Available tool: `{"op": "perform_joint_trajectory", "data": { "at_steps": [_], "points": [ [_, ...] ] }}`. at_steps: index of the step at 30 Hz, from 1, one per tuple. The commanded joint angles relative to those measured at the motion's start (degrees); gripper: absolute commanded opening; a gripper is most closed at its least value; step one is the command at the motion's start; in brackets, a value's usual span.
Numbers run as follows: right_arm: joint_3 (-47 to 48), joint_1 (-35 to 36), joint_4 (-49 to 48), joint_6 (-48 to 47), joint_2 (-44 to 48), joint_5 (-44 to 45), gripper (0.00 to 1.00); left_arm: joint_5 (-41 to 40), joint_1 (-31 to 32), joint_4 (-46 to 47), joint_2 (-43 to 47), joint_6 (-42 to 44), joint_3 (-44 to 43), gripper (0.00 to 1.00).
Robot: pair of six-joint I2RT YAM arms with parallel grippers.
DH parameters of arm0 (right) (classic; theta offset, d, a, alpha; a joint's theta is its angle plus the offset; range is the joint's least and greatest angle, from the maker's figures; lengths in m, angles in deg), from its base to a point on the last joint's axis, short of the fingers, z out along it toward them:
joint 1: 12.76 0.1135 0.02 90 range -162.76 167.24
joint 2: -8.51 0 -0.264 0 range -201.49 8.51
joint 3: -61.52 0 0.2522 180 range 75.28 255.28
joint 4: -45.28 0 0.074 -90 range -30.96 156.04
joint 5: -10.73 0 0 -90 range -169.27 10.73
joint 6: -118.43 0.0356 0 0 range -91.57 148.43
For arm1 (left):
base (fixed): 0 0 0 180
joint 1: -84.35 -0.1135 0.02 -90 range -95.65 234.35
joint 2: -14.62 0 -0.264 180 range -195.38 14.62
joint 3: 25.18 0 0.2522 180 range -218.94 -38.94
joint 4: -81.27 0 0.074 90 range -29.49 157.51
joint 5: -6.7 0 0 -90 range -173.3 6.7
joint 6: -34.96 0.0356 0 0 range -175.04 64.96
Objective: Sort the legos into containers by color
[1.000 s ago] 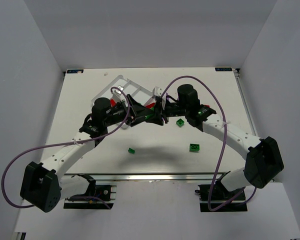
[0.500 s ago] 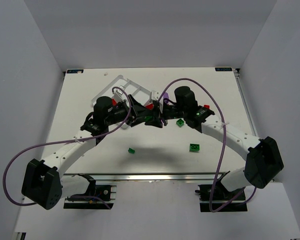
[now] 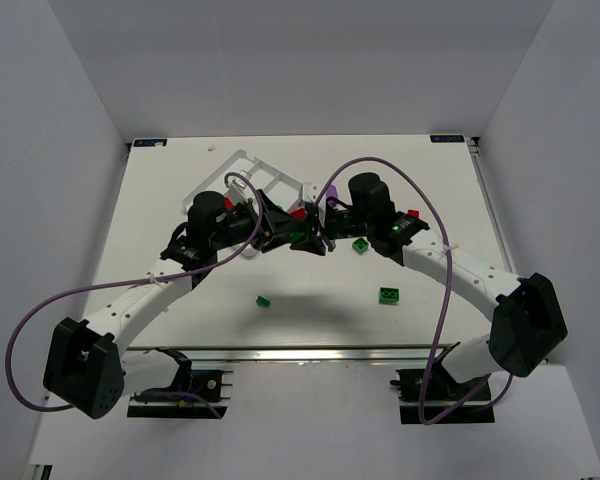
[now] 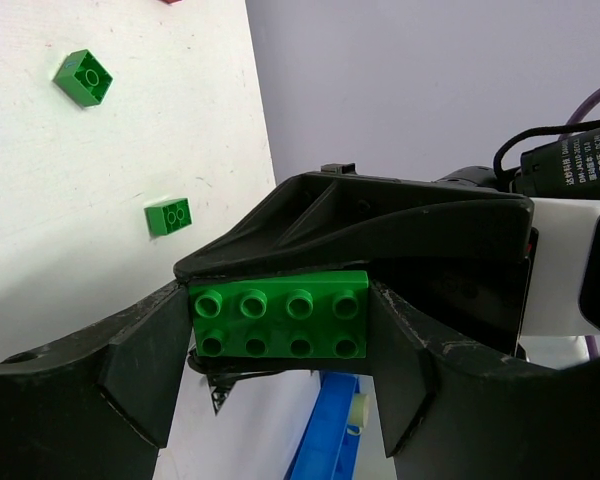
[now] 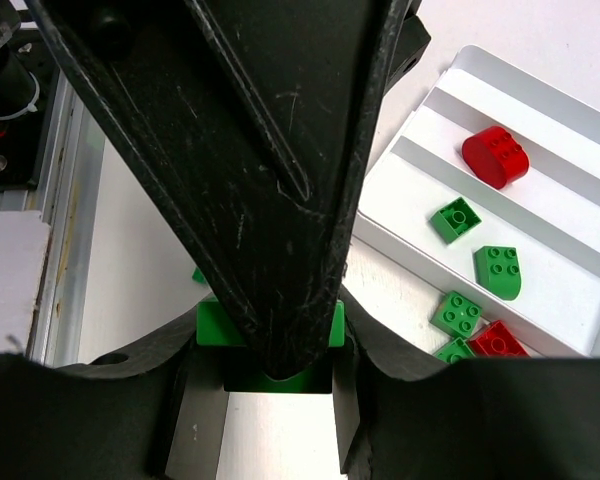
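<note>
Left hand (image 4: 278, 345) has narrowed onto green brick (image 4: 278, 312), right hand (image 5: 272, 385) gripping it too.

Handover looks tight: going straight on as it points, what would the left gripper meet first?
Likely the green brick between its jaws, with the right gripper holding it directly behind; the remaining gap is unclear.

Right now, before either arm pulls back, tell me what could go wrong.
1. The left pincer and right pincer both clamp one green brick in mid-air; if one releases before the other grips firmly, it may drop.
2. The pincers sit interlocked, so a crooked withdrawal could knock them together or twist the brick loose.
</note>
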Motion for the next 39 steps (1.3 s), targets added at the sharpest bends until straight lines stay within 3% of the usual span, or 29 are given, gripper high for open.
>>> {"op": "perform_joint_trajectory", "data": {
  "at_steps": [1, 4, 11, 21, 25, 35, 39],
  "points": [
    [0.3, 0.1, -0.5, 0.7, 0.2, -0.2, 0.27, 1.4, 0.2, 2.1, 0.7, 0.3, -0.7, 0.39],
    [0.0, 0.1, -0.5, 0.8, 0.4, -0.1, 0.50, 1.4, 0.2, 2.1, 0.8, 0.2, -0.7, 0.36],
    [-0.7, 0.0, -0.4, 0.4, 1.4, 0.9, 0.76, 1.6, 0.2, 2.0, 0.7, 0.3, -1.2, 0.32],
    [-4.6, -1.4, 2.5, -5.3, 5.5, 0.3, 0.74, 1.5, 0.0, -0.6, 0.8, 1.8, -2.0, 0.31],
    [-4.9, -1.6, 2.4, -5.1, 6.1, -0.1, 0.70, 1.5, 0.0, -0.8, 0.8, 2.0, -1.8, 0.31],
    [-3.7, -1.5, 0.3, -2.9, 4.4, -1.1, 0.70, 2.0, 0.0, -0.2, 1.1, 1.6, -1.4, 0.31],
    [-3.0, -1.6, -1.3, -2.6, 3.7, -1.8, 0.65, 2.0, 0.0, 0.5, 1.4, 1.1, -0.7, 0.31]
  ]
}}
